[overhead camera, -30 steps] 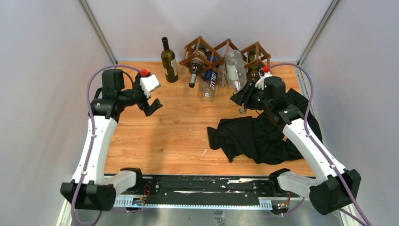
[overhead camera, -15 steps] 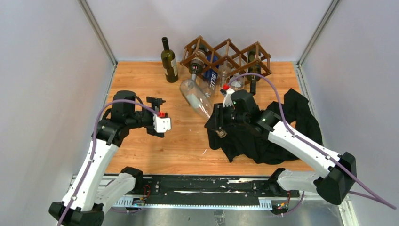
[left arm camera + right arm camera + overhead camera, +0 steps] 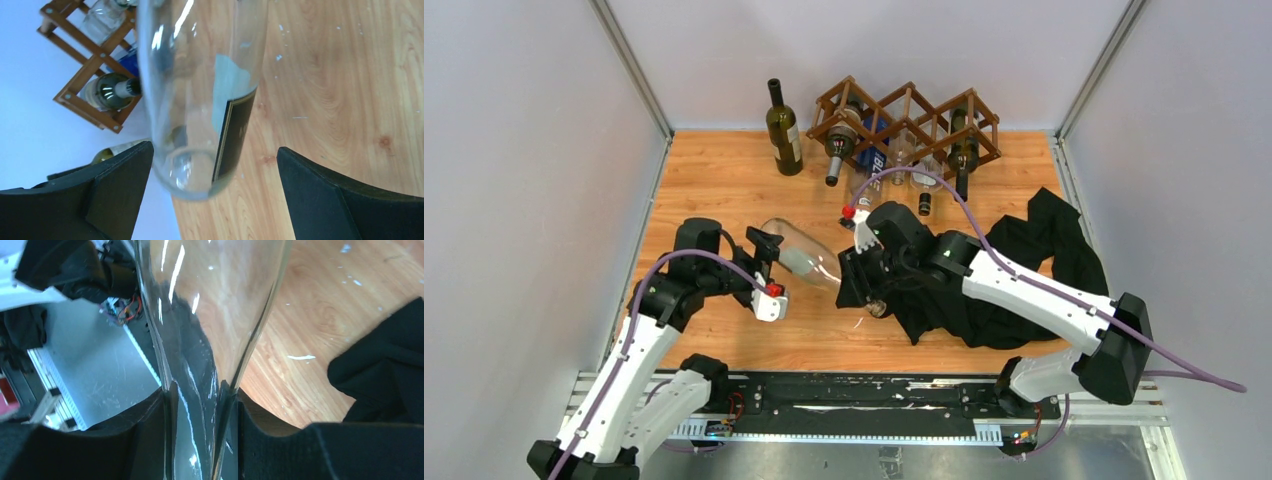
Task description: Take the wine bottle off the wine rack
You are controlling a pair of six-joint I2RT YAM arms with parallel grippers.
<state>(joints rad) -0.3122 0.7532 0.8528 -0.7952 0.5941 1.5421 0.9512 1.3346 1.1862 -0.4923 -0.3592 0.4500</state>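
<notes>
**A:** How far along are you with the bottle?

**B:** You've got it out. The clear wine bottle (image 3: 802,258) is free of the wine rack (image 3: 909,115), which sits at the far edge of the table (image 3: 724,190). The bottle hangs tilted over the middle of the table, its base toward the left edge. Your right gripper (image 3: 200,415) is clamped on the neck. Your left gripper (image 3: 210,190) stands wide apart, one finger on either side of the base, and it doesn't look to be touching the glass.

**A:** So what's left?

**B:** I'd say only a hand-over or a set-down, since the removal itself looks done. The other bottles (image 3: 964,150) remain in the rack, except a green one standing on the table to its left.

**A:** What changed over the last second?

**B:** A second ago the bottle was right at the rack by the far edge, with your right gripper on its neck there, and your left gripper was up toward the far-left corner. Since then you've swung the bottle leftward and nearer, and brought the left gripper in around its base.
</notes>
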